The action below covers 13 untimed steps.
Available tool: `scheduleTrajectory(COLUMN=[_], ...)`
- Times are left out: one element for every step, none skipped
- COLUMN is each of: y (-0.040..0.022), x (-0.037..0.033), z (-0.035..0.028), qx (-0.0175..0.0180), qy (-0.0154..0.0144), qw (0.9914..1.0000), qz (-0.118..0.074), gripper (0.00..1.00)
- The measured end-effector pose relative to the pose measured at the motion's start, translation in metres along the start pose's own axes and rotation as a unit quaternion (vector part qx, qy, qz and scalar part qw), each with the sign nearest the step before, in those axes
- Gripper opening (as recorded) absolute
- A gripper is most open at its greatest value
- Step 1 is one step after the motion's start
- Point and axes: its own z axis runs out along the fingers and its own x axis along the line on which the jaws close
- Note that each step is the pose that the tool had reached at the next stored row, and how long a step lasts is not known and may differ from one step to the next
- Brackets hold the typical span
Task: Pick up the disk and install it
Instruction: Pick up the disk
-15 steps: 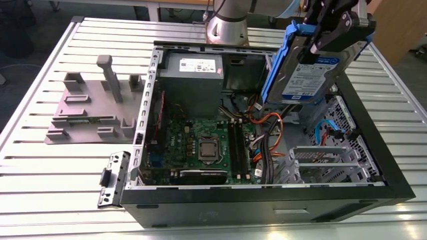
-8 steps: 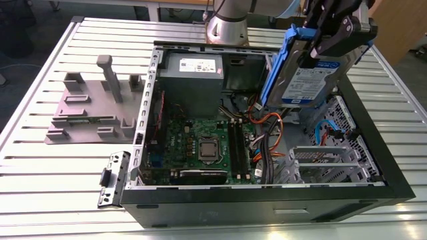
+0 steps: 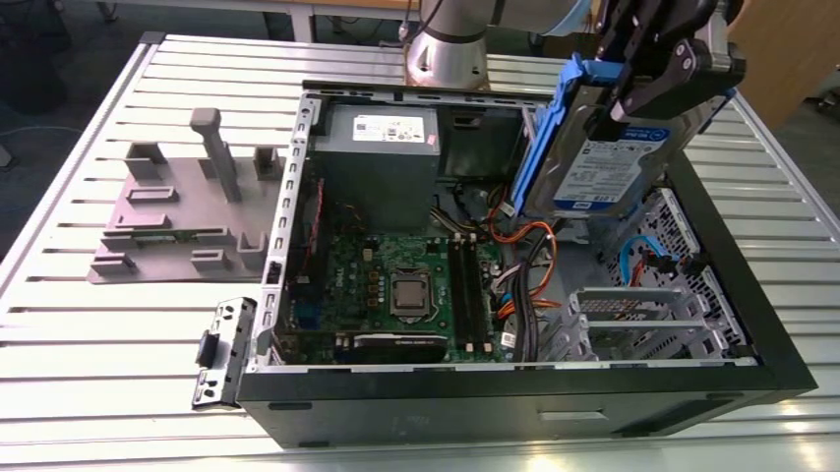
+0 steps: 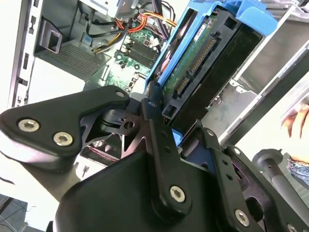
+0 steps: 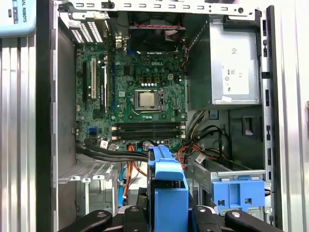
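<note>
Exterior view, upper right of frame: the gripper [image 3: 628, 87] is clamped on the disk [image 3: 597, 147], holding it by its top end w/ the blue bracket [image 3: 541, 133] wrapped round the edges. Disk hangs nearly upright, long axis running top-to-bottom of frame w/ a slight lean, label side facing the camera, lower end dipped just inside the open computer case [image 3: 735, 295] near its right side. So disk sits directly below the fingers, not off to a side. In the second wrist view the black fingers [image 4: 159, 140] pinch the bracket's end at frame centre; the disk [image 4: 203, 63] runs away toward upper right, connector edge and green board showing. In the first wrist view, bottom centre, the blue bracket [image 5: 166, 193] sticks up between the finger linkages, pointing into the case. Beyond it: cables [image 5: 130, 154] at mid-frame, then the motherboard [image 5: 140, 92] w/ CPU socket further up, the grey power supply [image 5: 231, 63] at upper right. A drive cage [image 3: 643, 315] sits lower right in the exterior view, near but apart from the disk's bottom edge. Grey stand [image 3: 184, 211] is well apart at left, outside the case. Judged: disk picked, not yet seated.
</note>
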Motion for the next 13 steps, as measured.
scheduleTrajectory(y=[0.0,0.0001,0.0001,0.0002,0.0002,0.0002,0.0002,0.0002,0.0003,0.0003,0.0003,0.0002,0.0001], x=[0.0001,0.0002,0.0002,0.0003,0.0003,0.0003,0.0005,0.0007,0.001,0.0012,0.0014,0.0041,0.0072], z=[-0.0001,0.0,0.0,0.0,-0.0001,0.0,0.0,0.0,0.0,0.0,0.0,0.0002,0.0004], qx=[0.0001,0.0002,0.0002,0.0004,0.0005,0.0006,0.0006,0.0006,0.0006,0.0006,0.0006,0.0006,0.0006], qy=[0.0015,0.0034,0.0058,0.0082,0.0109,0.0128,0.0134,0.0135,0.0135,0.0135,0.0135,0.0135,0.0136], qw=[1.0,0.99999,0.99998,0.99997,0.99994,0.99992,0.99991,0.99991,0.99991,0.99991,0.99991,0.99991,0.99991], qz=[0.0,0.0,0.0,0.0,0.0,0.0,0.001,0.0,0.001,0.001,0.001,0.001,0.001], gripper=[0.36,0.36,0.36,0.36,0.36,0.36,0.36,0.36,0.36,0.36,0.36,0.36,0.36])
